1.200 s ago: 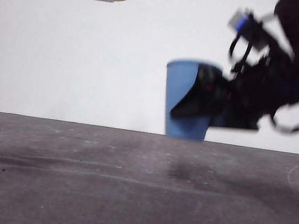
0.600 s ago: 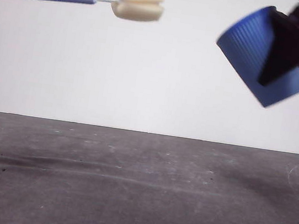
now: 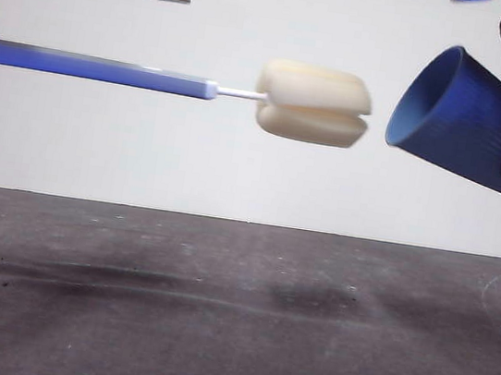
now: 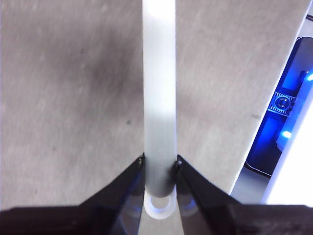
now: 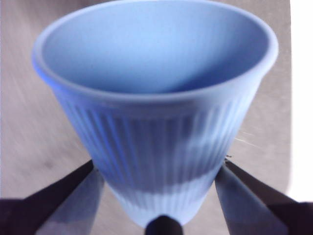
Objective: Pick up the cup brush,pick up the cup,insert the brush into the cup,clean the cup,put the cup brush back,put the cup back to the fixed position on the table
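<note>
Cup (image 5: 156, 98): blue plastic, fine vertical ribs outside, smooth satin inside. Cup brush (image 3: 199, 85): smooth plastic handle, soft porous cream sponge head (image 3: 314, 103). Table (image 3: 212, 331): dark grey, matt, scuffed. Right gripper (image 5: 157, 188) jaws: black, matt.

I see a blue vertically ribbed cup (image 3: 465, 124), grey-blue brush handle (image 3: 95, 68), cream-yellow sponge head (image 3: 314, 103), dark grey scuffed table (image 3: 213, 322).

Cup brush (image 3: 311, 103) left of the cup (image 3: 465, 124) — both above the table (image 3: 232, 316)
</note>
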Tool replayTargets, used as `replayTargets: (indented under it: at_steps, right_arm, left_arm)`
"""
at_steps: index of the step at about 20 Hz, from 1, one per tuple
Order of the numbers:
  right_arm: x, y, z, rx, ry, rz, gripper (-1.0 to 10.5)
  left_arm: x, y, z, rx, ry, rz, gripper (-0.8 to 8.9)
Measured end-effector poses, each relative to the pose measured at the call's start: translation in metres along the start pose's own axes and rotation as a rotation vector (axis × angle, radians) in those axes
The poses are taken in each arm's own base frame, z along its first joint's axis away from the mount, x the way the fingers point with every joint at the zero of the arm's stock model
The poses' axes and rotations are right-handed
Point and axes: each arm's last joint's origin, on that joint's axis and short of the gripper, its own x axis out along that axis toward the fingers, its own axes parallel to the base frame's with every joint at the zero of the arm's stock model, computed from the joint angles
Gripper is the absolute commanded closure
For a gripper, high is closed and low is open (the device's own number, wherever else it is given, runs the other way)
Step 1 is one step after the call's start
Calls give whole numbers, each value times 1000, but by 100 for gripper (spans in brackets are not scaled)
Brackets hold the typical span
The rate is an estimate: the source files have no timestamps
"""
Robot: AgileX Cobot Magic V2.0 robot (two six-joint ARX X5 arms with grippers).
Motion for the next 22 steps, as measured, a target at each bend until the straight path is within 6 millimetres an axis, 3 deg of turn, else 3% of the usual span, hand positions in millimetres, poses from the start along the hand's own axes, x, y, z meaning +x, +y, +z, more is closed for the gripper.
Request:
replayTargets:
  at_steps: [11, 17, 22]
  right_arm:
    - [17, 22, 34, -260, 21, 19, 964]
    - [11, 28, 47, -330, -20, -18, 964]
    - [18, 43, 61, -400, -28, 17, 964]
  left_arm:
    - [5, -4, 7, 32, 1, -15, 820]
    - [28, -10, 24, 69, 42, -55, 820]
    - [45, -12, 39, 56, 15, -58, 821]
